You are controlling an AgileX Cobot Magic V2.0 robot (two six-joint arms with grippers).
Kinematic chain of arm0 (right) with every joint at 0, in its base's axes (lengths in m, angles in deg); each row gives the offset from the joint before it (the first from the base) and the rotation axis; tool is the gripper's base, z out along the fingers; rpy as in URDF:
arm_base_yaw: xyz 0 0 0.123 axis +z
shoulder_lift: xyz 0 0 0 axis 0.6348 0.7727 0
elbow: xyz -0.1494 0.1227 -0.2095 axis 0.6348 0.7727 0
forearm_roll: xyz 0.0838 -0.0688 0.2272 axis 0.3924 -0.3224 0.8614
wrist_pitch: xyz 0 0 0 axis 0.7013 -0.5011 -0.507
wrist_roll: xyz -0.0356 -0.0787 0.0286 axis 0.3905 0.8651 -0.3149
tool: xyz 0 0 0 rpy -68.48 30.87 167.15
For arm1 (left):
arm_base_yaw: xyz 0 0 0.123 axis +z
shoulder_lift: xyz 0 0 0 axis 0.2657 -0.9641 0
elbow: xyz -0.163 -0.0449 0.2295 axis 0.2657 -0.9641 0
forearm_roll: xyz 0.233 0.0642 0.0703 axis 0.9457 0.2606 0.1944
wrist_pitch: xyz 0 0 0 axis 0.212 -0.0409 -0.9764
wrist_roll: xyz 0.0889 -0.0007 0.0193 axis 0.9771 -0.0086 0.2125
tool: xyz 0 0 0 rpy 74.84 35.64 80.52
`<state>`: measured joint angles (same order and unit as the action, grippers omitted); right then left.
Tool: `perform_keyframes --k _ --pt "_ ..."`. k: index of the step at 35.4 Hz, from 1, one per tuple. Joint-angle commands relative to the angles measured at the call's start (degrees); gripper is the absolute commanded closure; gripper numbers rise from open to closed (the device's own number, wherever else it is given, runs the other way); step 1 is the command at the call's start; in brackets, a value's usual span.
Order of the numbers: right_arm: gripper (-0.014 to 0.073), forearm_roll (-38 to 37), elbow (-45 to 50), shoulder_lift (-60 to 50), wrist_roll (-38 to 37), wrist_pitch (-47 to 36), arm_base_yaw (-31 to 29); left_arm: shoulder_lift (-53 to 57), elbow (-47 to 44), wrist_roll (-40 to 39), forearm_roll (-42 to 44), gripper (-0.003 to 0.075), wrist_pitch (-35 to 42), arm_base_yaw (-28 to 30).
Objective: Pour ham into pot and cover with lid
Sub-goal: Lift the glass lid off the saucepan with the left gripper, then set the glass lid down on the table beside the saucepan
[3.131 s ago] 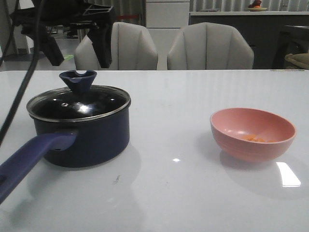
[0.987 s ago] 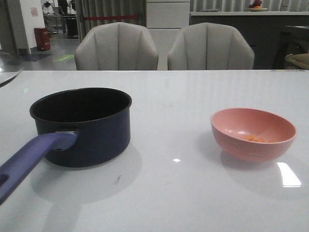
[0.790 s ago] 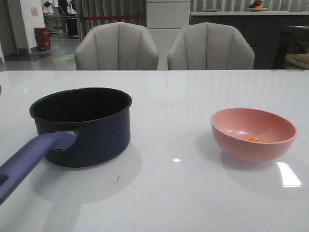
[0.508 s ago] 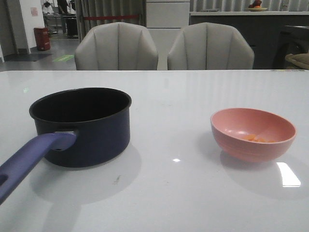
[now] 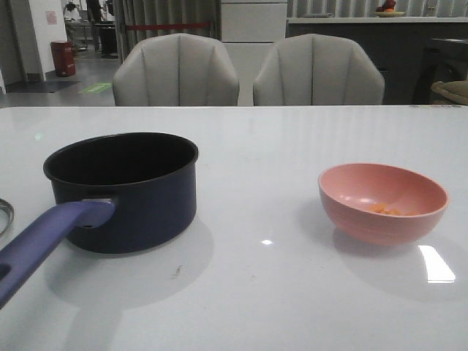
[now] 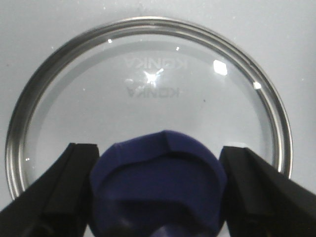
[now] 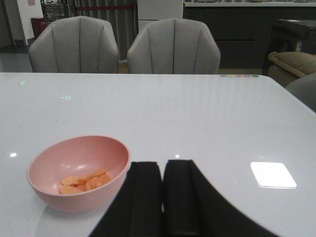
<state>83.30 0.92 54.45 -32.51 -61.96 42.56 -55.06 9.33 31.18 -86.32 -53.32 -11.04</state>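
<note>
The navy pot [image 5: 124, 194] stands open at the table's left, its purple-blue handle [image 5: 44, 241] pointing to the front left. Only a sliver of the lid [image 5: 4, 216] shows at the left edge of the front view. In the left wrist view the glass lid [image 6: 148, 84] lies over the white table. My left gripper [image 6: 158, 192] is shut on its blue knob [image 6: 158, 182]. Orange ham slices [image 5: 385, 209] lie in the pink bowl [image 5: 382, 202] on the right. My right gripper [image 7: 162, 168] is shut and empty beside that bowl [image 7: 79, 170], with the ham [image 7: 85, 180] in view.
Two grey chairs [image 5: 175, 69] stand behind the table's far edge. Neither arm shows in the front view. A bright light reflection [image 5: 437, 265] lies on the table right of the bowl.
The lid was lifted off the pot and carried out to the left. Its rim now shows low at the left edge of the table. The pot and the bowl have not moved.
</note>
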Motion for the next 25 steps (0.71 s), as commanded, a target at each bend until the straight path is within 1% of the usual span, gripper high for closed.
perform_keyframes --k 1,4,6,15,21,25 --pt "0.0447 -0.7 -0.3 -1.1 0.3 -5.1 -0.4 2.6 1.6 0.0 -0.4 0.0239 3.2 0.1" --pt "0.0447 -0.7 -0.3 -1.1 0.3 -5.1 -0.4 2.6 1.6 0.0 0.1 0.0190 3.2 0.1" --pt "0.0447 -0.7 -0.3 -1.1 0.3 -5.1 -0.4 2.6 1.7 0.0 0.1 0.0179 3.2 0.1" --pt "0.0447 -0.7 -0.3 -1.1 0.3 -5.1 -0.4 2.6 2.4 0.0 0.1 0.0176 2.3 -0.4" --pt "0.0447 -0.7 -0.3 -1.1 0.3 -5.1 -0.4 3.3 6.3 1.2 0.3 0.0178 -2.0 -2.7" --pt "0.0447 -0.7 -0.3 -1.1 0.3 -5.1 -0.4 5.4 8.7 1.2 0.5 0.0196 -3.5 -4.5"
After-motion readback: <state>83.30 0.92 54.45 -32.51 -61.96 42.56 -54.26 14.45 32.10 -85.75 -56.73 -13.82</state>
